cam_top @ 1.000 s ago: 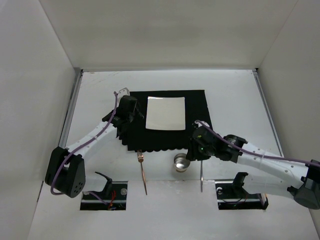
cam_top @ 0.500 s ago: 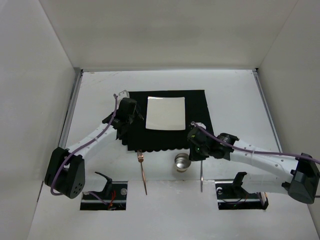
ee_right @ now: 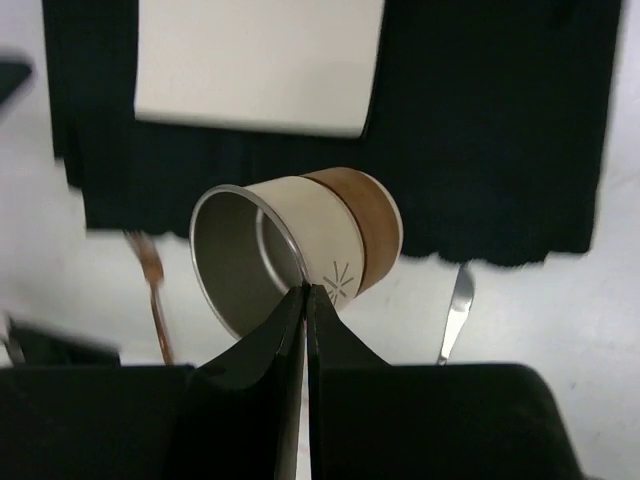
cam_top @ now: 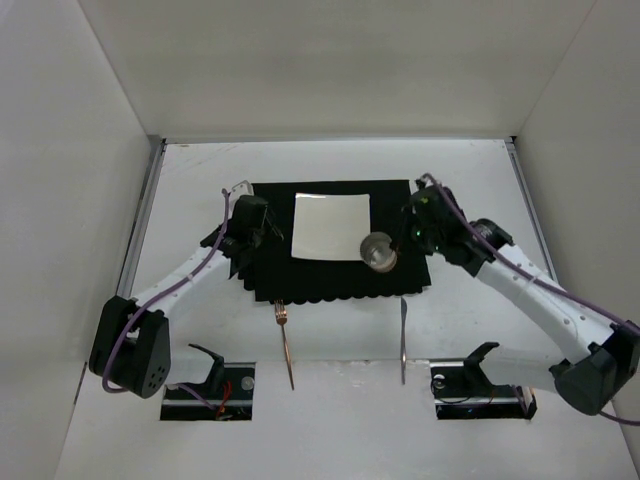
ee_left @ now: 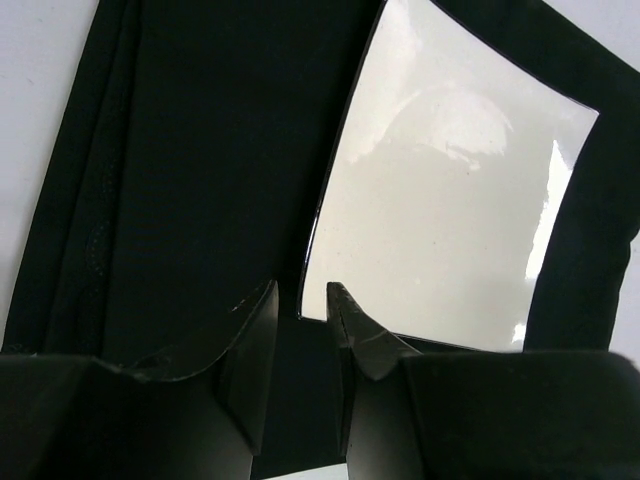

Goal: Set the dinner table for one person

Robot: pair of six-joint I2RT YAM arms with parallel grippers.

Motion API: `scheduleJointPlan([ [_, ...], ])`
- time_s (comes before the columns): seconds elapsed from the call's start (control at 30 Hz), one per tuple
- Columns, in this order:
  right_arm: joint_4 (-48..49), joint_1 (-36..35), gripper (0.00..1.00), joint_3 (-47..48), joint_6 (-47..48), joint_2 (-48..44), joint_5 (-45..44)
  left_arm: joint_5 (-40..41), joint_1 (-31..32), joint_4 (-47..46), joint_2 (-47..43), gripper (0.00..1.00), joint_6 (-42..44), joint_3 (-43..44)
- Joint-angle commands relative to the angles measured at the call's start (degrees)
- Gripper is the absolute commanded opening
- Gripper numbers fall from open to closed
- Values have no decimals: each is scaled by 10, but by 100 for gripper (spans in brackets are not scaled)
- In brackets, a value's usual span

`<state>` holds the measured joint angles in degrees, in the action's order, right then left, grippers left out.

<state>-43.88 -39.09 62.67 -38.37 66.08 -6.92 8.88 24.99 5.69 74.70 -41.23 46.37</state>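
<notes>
White counter point(cam_top: 470, 180) fills the walled bay, black mat point(cam_top: 385, 200) at its middle. Right claw point(ee_right: 305, 290) is clenched on a cup point(ee_right: 330, 215) rim, tilted over the mat's right side. Left claw point(ee_left: 303, 290) is barely parted by the plate point(ee_left: 450, 200) — pinching cloth or not, I can't tell.

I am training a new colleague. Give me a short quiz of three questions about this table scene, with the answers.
1. True or false: the right claw is shut on the cup's rim.
2. What lies under the plate? A) mat B) tray C) napkin
3. Fill in: the knife lies on the bare white ____.
Key: 1 true; 2 A; 3 table.
</notes>
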Motion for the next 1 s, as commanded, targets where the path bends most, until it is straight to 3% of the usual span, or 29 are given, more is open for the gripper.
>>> scheduleJointPlan([
  [0.0, 59, 77, 7, 68, 53, 50, -8, -21, -7, -11, -17, 24, -2, -1],
  [0.2, 149, 188, 7, 153, 54, 174, 1, -40, -17, -5, -26, 24, 0, -8],
  [0.47, 245, 257, 7, 191, -23, 285, 50, -54, -4, 3, -51, 24, -8, -36],
  [0.67, 288, 278, 8, 213, -80, 349, 88, -55, -3, 15, -59, 24, -16, -44],
  [0.97, 311, 276, 9, 195, -95, 382, 89, -45, -6, 34, -80, 24, -23, -57],
])
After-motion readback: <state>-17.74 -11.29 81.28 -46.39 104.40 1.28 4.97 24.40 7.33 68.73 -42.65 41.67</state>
